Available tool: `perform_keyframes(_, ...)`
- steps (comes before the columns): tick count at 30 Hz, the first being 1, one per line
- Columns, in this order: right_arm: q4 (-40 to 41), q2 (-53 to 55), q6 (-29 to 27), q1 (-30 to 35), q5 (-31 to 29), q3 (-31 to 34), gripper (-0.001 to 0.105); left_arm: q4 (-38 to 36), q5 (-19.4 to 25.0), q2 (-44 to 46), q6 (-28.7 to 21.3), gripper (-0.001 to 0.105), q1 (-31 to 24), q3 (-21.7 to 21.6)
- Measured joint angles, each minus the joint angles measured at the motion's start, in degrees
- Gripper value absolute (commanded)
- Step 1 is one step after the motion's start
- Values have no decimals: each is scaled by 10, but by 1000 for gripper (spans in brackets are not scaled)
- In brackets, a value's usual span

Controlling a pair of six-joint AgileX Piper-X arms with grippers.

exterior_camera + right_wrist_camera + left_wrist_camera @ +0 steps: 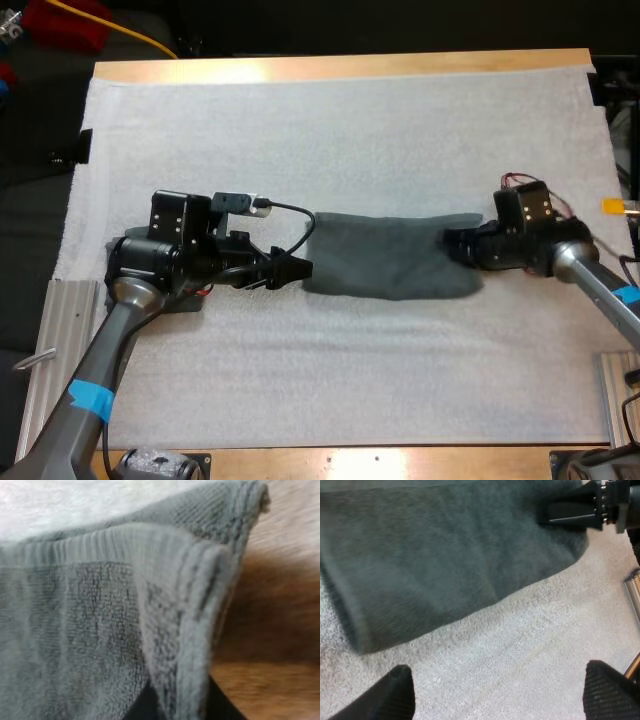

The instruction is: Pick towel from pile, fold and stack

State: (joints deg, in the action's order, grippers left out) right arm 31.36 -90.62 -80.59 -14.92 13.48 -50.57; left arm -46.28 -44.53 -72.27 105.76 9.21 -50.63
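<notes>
My left gripper [298, 268] is raised well above the white mat [330, 140]. Its two black fingers [396, 695] are spread well apart and grip nothing (bare mat lies between them), with their tips, seen from above, just beside the left end of the dark grey-green towel [390, 255]. The towel lies stretched out flat near the mat's middle, somewhat toward its right edge, its long side running left to right. My right gripper [456, 245] sits at the towel's right end. Its wrist view shows a folded hem running down between two dark shapes, so it appears clamped on the towel, though cloth hides most of the fingers.
</notes>
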Motion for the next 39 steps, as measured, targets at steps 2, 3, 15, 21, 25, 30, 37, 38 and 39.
perform_keyframes(2, 92, 4, -53, 0, -97, -45, 0, 0, 0, 0, 0, 68, 0, 0)
perform_keyframes(3, 108, 4, -63, 0, -119, -52, 0, 0, 0, 0, 0, 68, 0, 0)
perform_keyframes(15, 219, 4, -108, -3, -236, -135, 0, 0, 0, 0, 0, 68, 0, 0)
perform_keyframes(21, 225, 5, -70, -26, -161, -158, 0, 0, 0, 0, 0, 68, 0, 0)
perform_keyframes(25, 219, 6, -34, -56, -114, -161, 0, 0, 0, 0, 0, 68, 0, 0)
perform_keyframes(30, 183, 5, 34, -85, -53, -161, 0, 0, -14, 0, 0, 68, 0, 0)
perform_keyframes(37, 149, -38, 81, -110, -7, -162, 0, 0, -17, 0, 0, 68, 0, 0)
perform_keyframes(38, 145, -44, 84, -113, -4, -162, 0, 0, -17, 0, 0, 68, 0, 0)
perform_keyframes(39, 142, -48, 86, -115, -2, -162, 0, 0, -17, 0, 0, 68, 0, 0)
